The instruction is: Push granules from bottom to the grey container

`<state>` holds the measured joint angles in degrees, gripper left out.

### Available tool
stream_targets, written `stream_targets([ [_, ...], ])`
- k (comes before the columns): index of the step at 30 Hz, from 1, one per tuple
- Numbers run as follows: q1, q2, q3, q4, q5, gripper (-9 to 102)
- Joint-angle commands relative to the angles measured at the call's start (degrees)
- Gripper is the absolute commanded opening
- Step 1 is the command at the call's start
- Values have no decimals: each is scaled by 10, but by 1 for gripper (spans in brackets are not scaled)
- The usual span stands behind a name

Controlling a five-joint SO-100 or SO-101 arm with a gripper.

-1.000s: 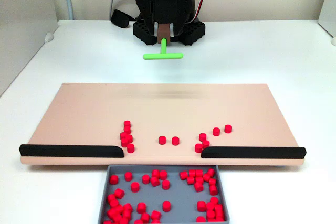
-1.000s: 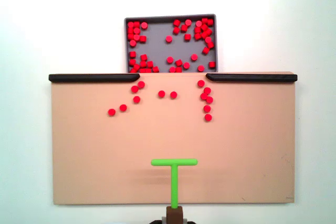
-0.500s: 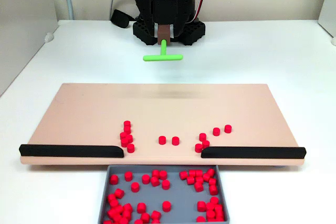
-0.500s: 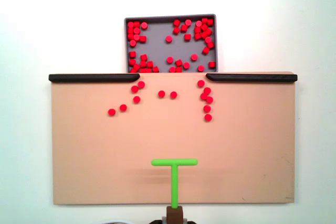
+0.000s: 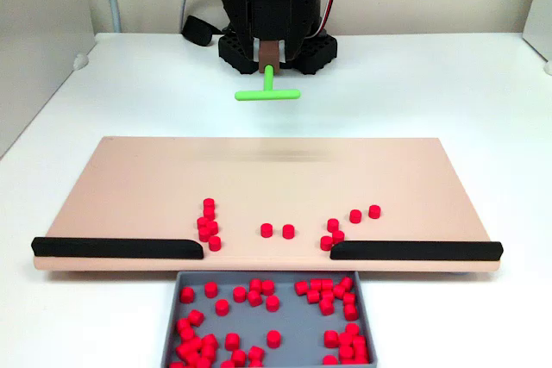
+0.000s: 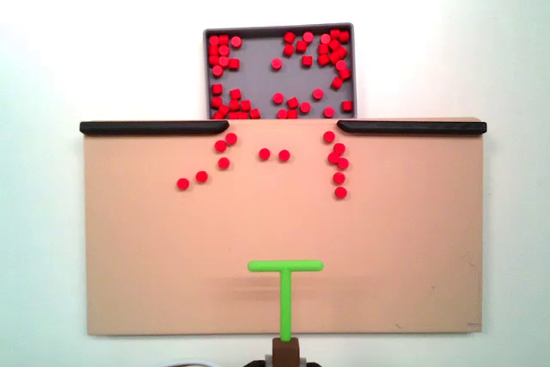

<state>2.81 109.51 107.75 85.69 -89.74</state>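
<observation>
From above, the tan board [image 6: 284,238] lies flat on the white table [image 6: 51,40]. Going left to right across it: a black strip [image 6: 153,127] along the far edge, then a diagonal line of granules [image 6: 223,163] trailing toward the left, two lone ones [image 6: 274,155] near the middle, a short column [image 6: 339,165] on the right, and the second black strip [image 6: 417,127]. Between the strips is a gap, and just beyond it sits the grey container [image 6: 279,30], touching the board's edge and already holding many red pellets, mostly along its left, right and near walls.

The green T-shaped tool [image 6: 284,285] hangs over the board's near-centre, crossbar well apart from the granules. Its stem disappears into the gripper [image 6: 286,351], which is clamped on it. In the front view the gripper [image 5: 270,56] holds that tool [image 5: 267,90] above the back part of the board.
</observation>
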Motion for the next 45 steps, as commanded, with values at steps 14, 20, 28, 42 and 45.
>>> stream_targets([
  [14,-15,-4,-4,-4,4,0],
  [20,-24,-7,-5,-4,12,0],
  [28,-16,-12,-9,-4,-6,0],
  [42,-12,-59,-4,-61,-2,0],
  [45,-13,-68,13,-99,2,0],
])
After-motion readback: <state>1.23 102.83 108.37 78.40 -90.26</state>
